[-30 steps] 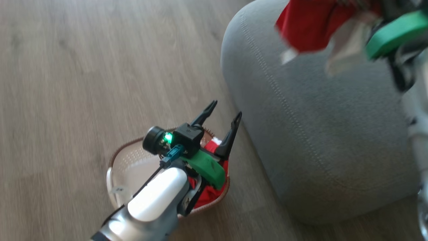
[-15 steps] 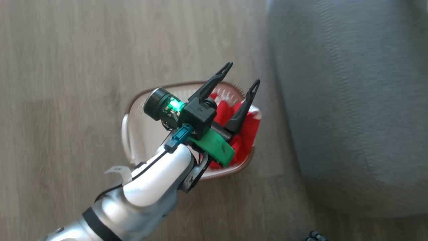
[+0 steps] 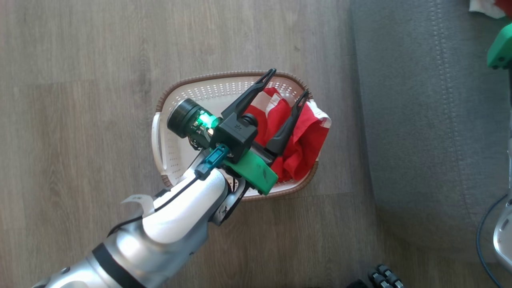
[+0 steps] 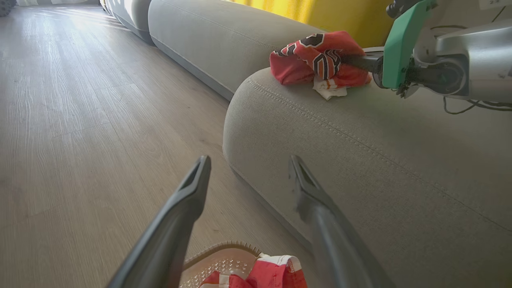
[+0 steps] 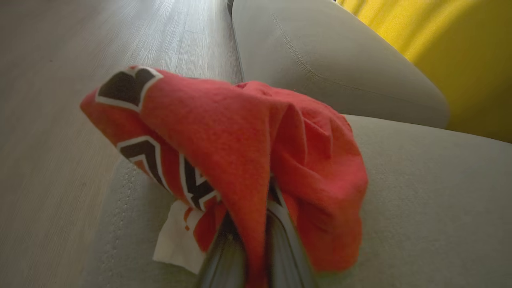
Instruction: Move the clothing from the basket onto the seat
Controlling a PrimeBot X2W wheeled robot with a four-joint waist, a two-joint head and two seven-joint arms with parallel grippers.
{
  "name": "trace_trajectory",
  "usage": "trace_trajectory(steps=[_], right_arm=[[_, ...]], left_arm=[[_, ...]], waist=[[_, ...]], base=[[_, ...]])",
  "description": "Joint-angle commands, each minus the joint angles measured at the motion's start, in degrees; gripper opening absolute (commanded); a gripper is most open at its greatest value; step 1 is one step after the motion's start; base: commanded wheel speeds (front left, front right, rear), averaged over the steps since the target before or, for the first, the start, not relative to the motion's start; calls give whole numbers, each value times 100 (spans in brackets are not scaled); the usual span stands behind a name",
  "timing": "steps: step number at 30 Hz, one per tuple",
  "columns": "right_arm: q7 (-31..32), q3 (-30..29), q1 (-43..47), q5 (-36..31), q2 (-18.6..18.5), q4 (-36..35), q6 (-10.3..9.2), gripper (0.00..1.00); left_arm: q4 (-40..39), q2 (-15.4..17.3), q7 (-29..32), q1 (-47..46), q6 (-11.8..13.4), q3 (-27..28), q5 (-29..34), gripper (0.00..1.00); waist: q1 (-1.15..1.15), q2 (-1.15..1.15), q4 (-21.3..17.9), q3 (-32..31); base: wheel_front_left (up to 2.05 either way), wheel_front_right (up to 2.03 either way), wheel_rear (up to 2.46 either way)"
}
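Counted: two red garments, one basket (image 3: 208,80), one grey sofa (image 3: 420,128).

The first garment (image 3: 304,140), red with white trim, is seen crumpled in the half of the white perforated basket nearest the sofa. One edge is draped over the brown rim. The basket stands on the wood floor (image 3: 80,100), just beside the sofa.

The second garment (image 5: 240,132) is pinched in the right pincer (image 5: 251,244), whose fingers are closed narrowly on the cloth. Its white lower edge rests on the sofa top. Black lettering outlined in white is noted on it, but only fragments show and no word can be read.

The left pincer (image 3: 289,82) is held above the basket with its fingers spread wide and nothing between them. They point across the first garment towards the far rim. The left forearm is seen slanting in from the lower left of the head view, and a green light (image 3: 206,120) is lit at the wrist.
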Motion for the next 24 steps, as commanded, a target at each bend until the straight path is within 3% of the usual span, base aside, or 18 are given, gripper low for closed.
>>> trace_trajectory(steps=[1,2,4,5,6,14,24], right_arm=[[-53,52,-30,-42,-6,-209,-3,0],[-53,73,-15,-39,11,-224,-3,1],[-53,129,11,-13,31,-248,-3,44],[-53,163,27,11,36,-248,-3,87],[-53,199,45,41,40,-243,-3,100],[-53,485,375,377,60,-192,-3,100],[-53,1169,1139,1126,98,-727,-3,100]], left_arm=[[-185,103,26,-135,46,100,32,100],[-184,112,28,-134,51,100,28,100],[-180,123,32,-131,56,98,17,100],[-177,129,33,-129,58,97,11,100],[-173,135,31,-123,59,96,4,100],[-111,169,-20,-25,60,98,-96,100],[40,261,-229,313,170,335,-399,100]], waist=[[-1,0,-55,-13],[-1,0,-79,-18],[-1,0,-118,-28],[-1,0,-137,-34],[-1,0,-157,-45],[-1,0,-287,-281],[-1,0,-414,-906]], base=[[0,0,0],[0,0,0],[0,0,0],[0,0,0],[0,0,0],[0,0,0],[0,0,0]])
